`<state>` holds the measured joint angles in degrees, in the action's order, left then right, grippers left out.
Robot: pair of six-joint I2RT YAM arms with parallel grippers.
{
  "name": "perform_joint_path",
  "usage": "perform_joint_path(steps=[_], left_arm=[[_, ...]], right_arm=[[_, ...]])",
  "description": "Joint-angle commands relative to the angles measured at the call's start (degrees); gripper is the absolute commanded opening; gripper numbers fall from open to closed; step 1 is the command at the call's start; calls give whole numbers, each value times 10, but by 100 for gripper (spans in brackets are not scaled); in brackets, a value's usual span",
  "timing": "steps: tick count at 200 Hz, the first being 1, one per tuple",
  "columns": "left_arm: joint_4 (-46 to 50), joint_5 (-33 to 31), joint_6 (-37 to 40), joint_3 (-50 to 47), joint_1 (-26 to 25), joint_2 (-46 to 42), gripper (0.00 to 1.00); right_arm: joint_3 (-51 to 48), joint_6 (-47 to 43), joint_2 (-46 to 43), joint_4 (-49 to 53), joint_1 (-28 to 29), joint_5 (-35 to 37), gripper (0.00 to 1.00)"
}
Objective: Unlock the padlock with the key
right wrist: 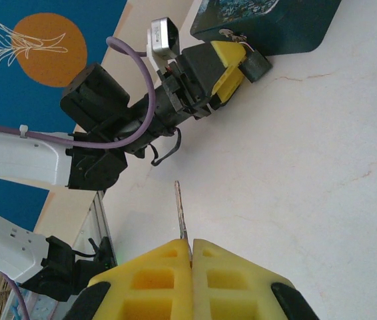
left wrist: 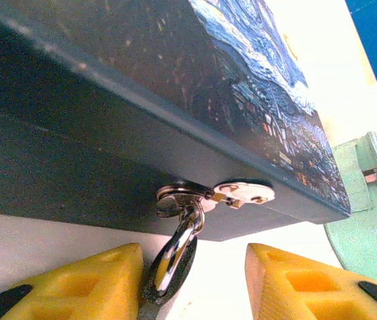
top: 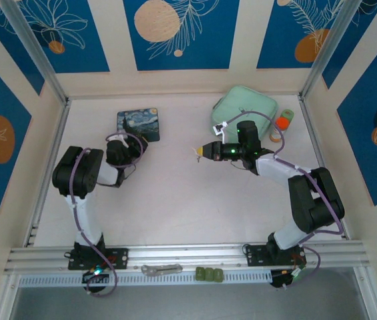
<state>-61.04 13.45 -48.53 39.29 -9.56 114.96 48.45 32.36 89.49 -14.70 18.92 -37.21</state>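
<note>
I see my left gripper [left wrist: 195, 267] part open with the padlock [left wrist: 170, 270] hanging between its fingers, nearer one than the other (shackle hooked onto the tin [left wrist: 108, 100] just ahead), while my right gripper [right wrist: 190, 248] is pressed together on the key [right wrist: 178, 207], which pokes straight out beyond its tips.

1. No text, number, brand or sign can be read anywhere.
2. The tin [top: 138, 125], at 11 o'clock on the table [top: 175, 207], bears a painted starry picture, no legible lettering.
3. The padlock [left wrist: 175, 263] is too dark to tell any marking.
</note>
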Motion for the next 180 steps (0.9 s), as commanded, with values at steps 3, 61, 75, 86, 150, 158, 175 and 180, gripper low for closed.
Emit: perform_joint_path(steps=[3,61,75,86,150,158,175,180], left_arm=[[74,25,22,-16,-10,3,42],[209,-23,48,40,-22,4,44],[220,-28,51,45,-25,7,39],[224,-31,52,47,-28,8,34],[199,4,31,42,-31,4,0],[195,16,22,40,-32,-3,0],[185,44,0,36,-37,-24,0],[181,54,-9,34,-40,-31,0]], right_arm=[[18,-6,10,-3,3,0,0],[14,-5,5,-4,3,3,0],[12,-5,4,-3,2,4,0],[12,-5,4,-2,2,5,0],[10,-9,9,1,0,4,0],[12,-8,13,3,0,1,0],[18,-3,24,7,1,-6,0],[19,0,27,6,1,-9,0]])
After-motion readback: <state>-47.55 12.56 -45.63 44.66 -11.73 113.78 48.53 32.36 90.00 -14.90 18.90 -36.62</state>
